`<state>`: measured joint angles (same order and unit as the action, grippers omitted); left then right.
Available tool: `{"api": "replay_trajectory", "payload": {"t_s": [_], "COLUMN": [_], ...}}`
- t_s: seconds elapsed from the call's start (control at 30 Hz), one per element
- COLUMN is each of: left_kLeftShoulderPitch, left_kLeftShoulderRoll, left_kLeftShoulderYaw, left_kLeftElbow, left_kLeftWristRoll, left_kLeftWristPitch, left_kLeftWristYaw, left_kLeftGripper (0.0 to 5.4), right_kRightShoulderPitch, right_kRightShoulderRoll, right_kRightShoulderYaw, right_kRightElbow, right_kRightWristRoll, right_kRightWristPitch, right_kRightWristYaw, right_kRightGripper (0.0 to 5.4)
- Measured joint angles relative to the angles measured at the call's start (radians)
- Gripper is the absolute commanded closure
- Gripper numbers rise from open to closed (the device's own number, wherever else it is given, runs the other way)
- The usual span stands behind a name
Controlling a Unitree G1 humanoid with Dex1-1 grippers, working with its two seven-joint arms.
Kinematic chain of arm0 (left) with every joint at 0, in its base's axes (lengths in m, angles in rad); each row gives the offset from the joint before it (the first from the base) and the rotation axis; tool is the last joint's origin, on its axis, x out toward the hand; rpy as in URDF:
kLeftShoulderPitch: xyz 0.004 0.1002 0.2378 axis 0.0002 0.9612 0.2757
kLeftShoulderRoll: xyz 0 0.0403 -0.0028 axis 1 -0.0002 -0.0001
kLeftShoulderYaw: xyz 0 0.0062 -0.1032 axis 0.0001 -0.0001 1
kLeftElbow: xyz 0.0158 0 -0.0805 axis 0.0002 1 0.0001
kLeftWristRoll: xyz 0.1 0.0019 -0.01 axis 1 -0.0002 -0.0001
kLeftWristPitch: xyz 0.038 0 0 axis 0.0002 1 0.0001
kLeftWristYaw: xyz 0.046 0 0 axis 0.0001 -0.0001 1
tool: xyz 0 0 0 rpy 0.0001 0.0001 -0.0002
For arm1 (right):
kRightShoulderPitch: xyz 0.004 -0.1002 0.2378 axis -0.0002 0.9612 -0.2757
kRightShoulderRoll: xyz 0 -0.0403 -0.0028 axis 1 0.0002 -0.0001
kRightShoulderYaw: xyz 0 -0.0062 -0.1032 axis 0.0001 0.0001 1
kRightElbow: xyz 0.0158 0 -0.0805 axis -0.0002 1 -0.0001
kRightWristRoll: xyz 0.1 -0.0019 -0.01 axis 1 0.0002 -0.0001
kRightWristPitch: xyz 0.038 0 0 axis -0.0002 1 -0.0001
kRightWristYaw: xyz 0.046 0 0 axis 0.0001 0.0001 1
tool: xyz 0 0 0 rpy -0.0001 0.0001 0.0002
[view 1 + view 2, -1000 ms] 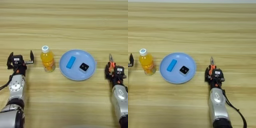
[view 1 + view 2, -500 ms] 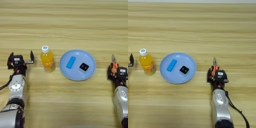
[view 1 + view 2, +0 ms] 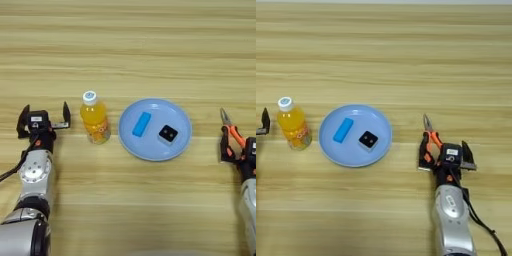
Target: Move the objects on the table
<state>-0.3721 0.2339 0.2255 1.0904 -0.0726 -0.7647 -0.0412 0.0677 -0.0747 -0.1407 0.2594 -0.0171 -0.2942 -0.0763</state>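
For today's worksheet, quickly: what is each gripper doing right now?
Left gripper: open, empty, left of the bottle.
Right gripper: open, fingers astride the pliers on the table, not clamped.

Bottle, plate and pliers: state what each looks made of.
Bottle: clear plastic, probably, since the orange drink shows through; white cap.
Plate: smooth, matte pale blue, likely plastic.
Pliers: grey metal tips with orange handles, seemingly rubber or plastic.
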Motion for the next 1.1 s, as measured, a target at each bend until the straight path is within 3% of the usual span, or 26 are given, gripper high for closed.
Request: {"api": "replay_trajectory", "payload": {"t_s": [0.53,1.1], "left_kLeftShoulderPitch": [0.001,0.005], "left_kLeftShoulderRoll": [-0.001,-0.020], "left_kLeftShoulderYaw": [-0.014,-0.024], "left_kLeftElbow": [0.000,0.000], "left_kLeftWristRoll": [0.025,0.027], "left_kLeftWristPitch": [-0.009,-0.010], "left_kLeftWristYaw": [0.009,0.018], "left_kLeftGripper": [0.00,0.00], "right_kRightShoulderPitch": [0.041,-0.074], "right_kRightShoulderRoll": [-0.063,-0.072], "right_kRightShoulderYaw": [0.060,0.167], "right_kRightElbow": [-0.243,-0.293], "right_kRightWristRoll": [-0.029,-0.002], "right_kRightWristPitch": [0.096,0.229], "right_kRightWristYaw": [0.108,0.242], "right_kRightGripper": [0.01,0.01]}}
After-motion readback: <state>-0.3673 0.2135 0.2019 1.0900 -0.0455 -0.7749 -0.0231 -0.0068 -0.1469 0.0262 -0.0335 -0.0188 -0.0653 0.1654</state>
